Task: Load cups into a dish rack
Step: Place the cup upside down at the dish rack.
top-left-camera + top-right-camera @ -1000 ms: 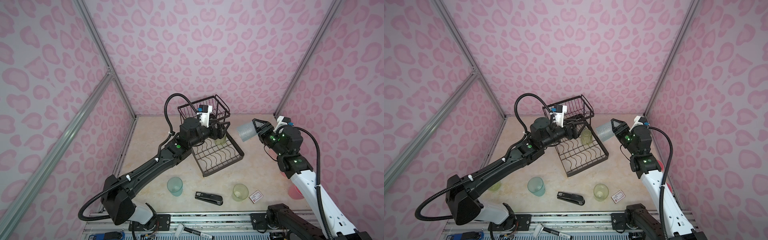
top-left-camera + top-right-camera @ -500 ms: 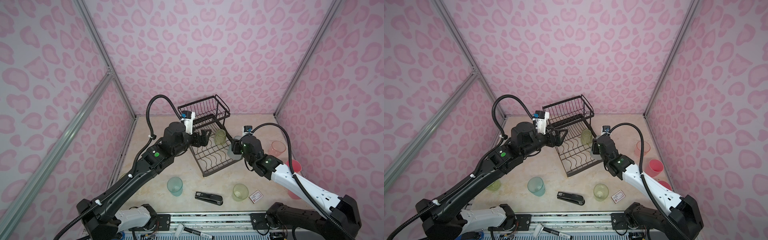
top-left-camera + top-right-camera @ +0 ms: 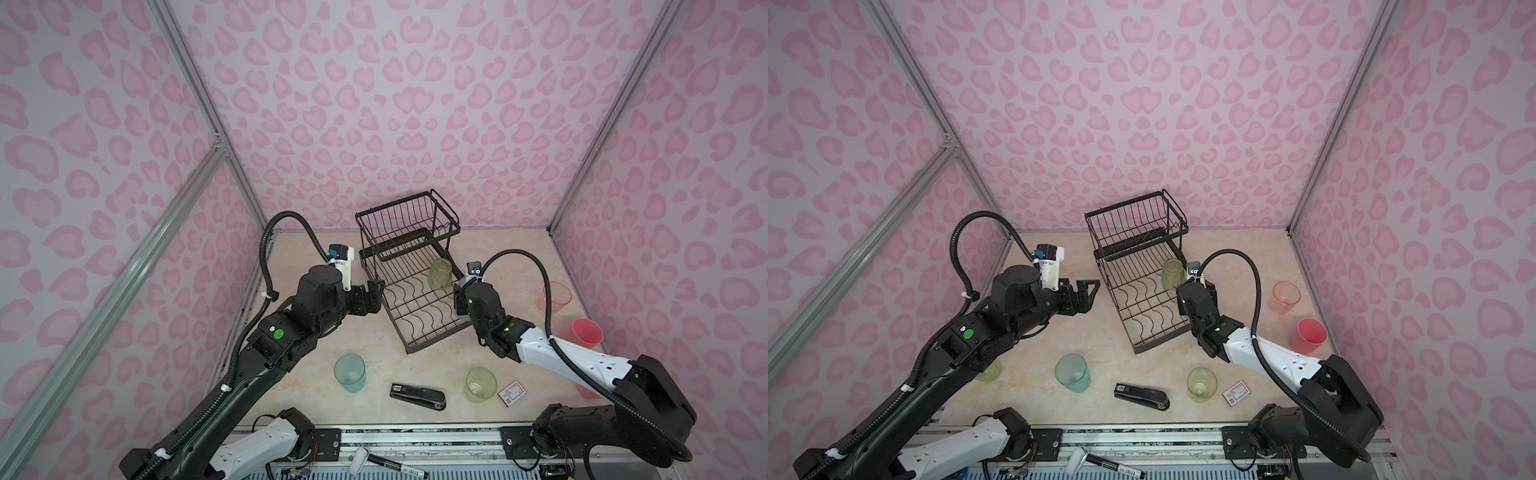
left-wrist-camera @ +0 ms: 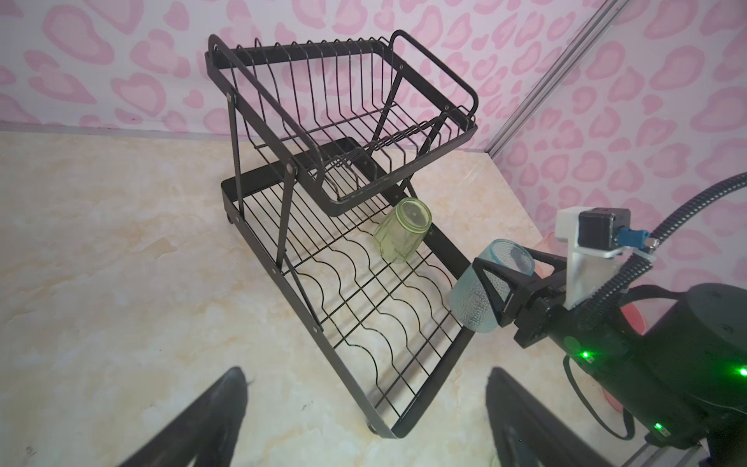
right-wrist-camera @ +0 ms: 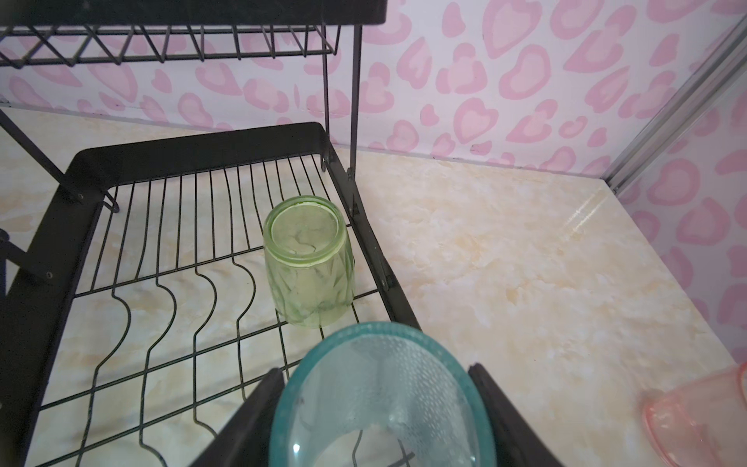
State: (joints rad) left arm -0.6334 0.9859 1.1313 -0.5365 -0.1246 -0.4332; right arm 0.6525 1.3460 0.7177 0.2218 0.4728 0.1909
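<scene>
Teal cup (image 4: 471, 301) sits clamped in the right claw (image 5: 376, 374) at the right-hand rim of the lower tray of the dish rack (image 5: 202, 147) — a yellow-green cup (image 5: 307, 263) stands upside down in that tray just beyond it. Left claw (image 3: 374, 297) hangs released and empty beside the rack's other side, above the counter (image 3: 353, 340).

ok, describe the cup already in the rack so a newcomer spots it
Find the black two-tier dish rack at the table's back. On its lower tray, at the edge nearest the right arm, stands a yellow-green cup. It alone rests in the rack, upside down; the yellow-green one by the stapler stands mouth up on the table.
</scene>
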